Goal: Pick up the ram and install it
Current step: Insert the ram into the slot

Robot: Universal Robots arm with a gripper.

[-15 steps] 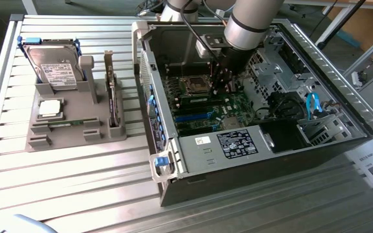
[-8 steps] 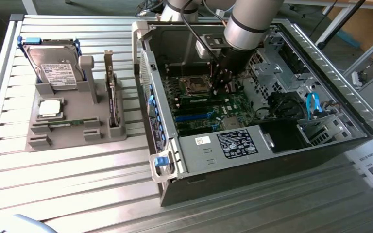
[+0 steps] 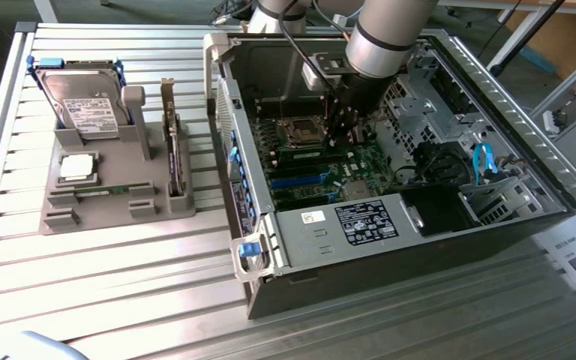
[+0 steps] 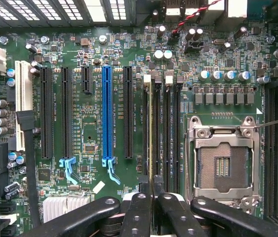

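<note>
My gripper (image 4: 152, 207) is shut on the ram (image 4: 151, 143), seen edge-on as a thin strip between the black fingers (image 4: 138, 212). The ram runs along the black memory slots (image 4: 163, 133), lined up with the one next to the blue-and-black expansion slots; whether it is seated in a slot I cannot tell. Beside these slots lies the open CPU socket (image 4: 223, 163). In the exterior view the arm reaches down into the open computer case (image 3: 388, 225), and the gripper (image 3: 348, 131) hangs just over the motherboard (image 3: 318, 172) next to the CPU socket (image 3: 300, 133).
A grey holder tray (image 3: 98, 202) on the slatted table at the exterior view's left carries a hard drive (image 3: 86, 105), a silver CPU chip (image 3: 76, 166) and an upright expansion card (image 3: 173, 142). Case walls, a power supply (image 3: 363, 221) and cables hem in the arm.
</note>
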